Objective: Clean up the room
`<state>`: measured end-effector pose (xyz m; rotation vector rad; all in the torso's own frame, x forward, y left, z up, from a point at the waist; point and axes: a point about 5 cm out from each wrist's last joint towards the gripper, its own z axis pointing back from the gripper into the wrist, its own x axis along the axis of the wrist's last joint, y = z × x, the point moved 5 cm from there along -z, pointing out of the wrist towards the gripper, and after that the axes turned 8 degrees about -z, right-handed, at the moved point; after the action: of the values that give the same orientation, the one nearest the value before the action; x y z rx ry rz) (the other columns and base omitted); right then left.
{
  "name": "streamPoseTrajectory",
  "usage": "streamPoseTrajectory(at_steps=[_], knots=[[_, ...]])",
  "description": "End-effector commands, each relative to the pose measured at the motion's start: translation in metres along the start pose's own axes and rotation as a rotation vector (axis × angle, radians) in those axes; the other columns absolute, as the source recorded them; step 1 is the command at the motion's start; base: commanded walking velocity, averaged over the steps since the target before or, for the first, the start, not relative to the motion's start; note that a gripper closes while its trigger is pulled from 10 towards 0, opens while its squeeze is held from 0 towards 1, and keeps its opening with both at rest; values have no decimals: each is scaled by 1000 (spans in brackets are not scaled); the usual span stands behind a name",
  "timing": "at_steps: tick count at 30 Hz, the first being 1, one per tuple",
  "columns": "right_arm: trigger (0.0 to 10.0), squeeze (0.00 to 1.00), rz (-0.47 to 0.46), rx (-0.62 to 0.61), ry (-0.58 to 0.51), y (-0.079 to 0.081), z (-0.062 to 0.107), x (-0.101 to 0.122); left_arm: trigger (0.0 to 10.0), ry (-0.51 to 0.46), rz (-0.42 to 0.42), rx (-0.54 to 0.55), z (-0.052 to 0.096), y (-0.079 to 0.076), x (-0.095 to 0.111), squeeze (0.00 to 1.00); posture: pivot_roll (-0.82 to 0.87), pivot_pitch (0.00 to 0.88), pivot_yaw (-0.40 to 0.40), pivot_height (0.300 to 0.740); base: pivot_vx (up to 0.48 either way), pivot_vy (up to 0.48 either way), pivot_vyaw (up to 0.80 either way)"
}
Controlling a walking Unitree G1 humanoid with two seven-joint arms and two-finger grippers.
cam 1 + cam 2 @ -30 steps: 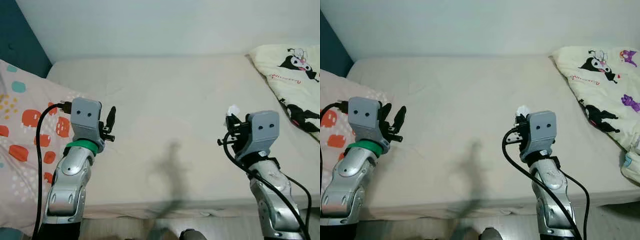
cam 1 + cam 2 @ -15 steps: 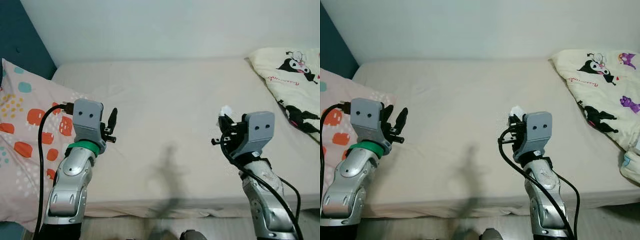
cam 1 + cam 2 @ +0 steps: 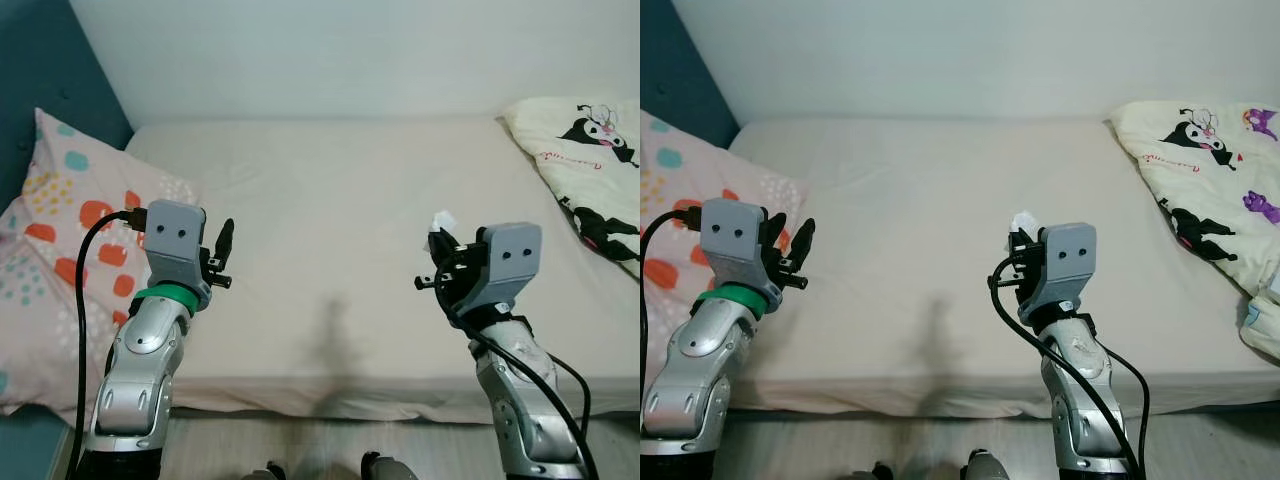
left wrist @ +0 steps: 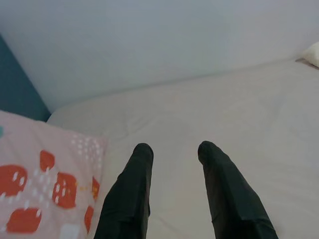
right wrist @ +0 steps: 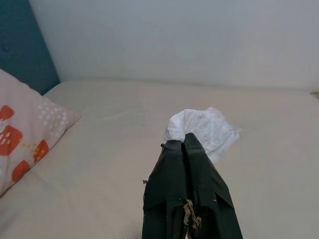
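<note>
A pale wall (image 3: 300, 50) ran across the top of frame, and below it the bed (image 3: 330, 200) spread wide and bare through the middle. The pillow (image 3: 70, 230) with red and teal spots lay at the left edge, and more of it had come into view than a second earlier, along with the bed's front edge and a strip of floor at the bottom. That was the camera pulling back, I'd judge, not the bedding moving. The cartoon blanket (image 3: 1210, 180) sat bunched at the upper right.

The left gripper (image 4: 174, 164) hovered at lower left over the sheet near the pillow, fingers parted and holding nothing. The right gripper (image 5: 187, 144), lower right of centre, was pinched tight on the tissue (image 5: 204, 127), a crumpled white wad poking above its fingertips, clear of the bed. With the scrap lifted and the robot apparently backing off, carrying it to a bin looked like the next job.
</note>
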<state>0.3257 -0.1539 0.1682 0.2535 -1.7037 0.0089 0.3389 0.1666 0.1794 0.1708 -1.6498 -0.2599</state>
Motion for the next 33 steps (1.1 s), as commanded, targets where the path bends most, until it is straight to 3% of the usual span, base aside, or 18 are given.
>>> streamPoseTrajectory(at_steps=[1,24,33], knots=[[10000,0,-5,-7,18,0,1,-5,10000,15,3,1,2,1,-3,0,-92,68,59,740,-322,0,0],[10000,0,15,15,32,4,-2,-9,10000,17,-5,8,3,4,-3,0,-76,56,58,740,-352,0,0],[10000,0,19,26,32,7,-3,-11,10000,15,-7,6,3,5,-2,0,-73,51,60,740,-375,0,660]])
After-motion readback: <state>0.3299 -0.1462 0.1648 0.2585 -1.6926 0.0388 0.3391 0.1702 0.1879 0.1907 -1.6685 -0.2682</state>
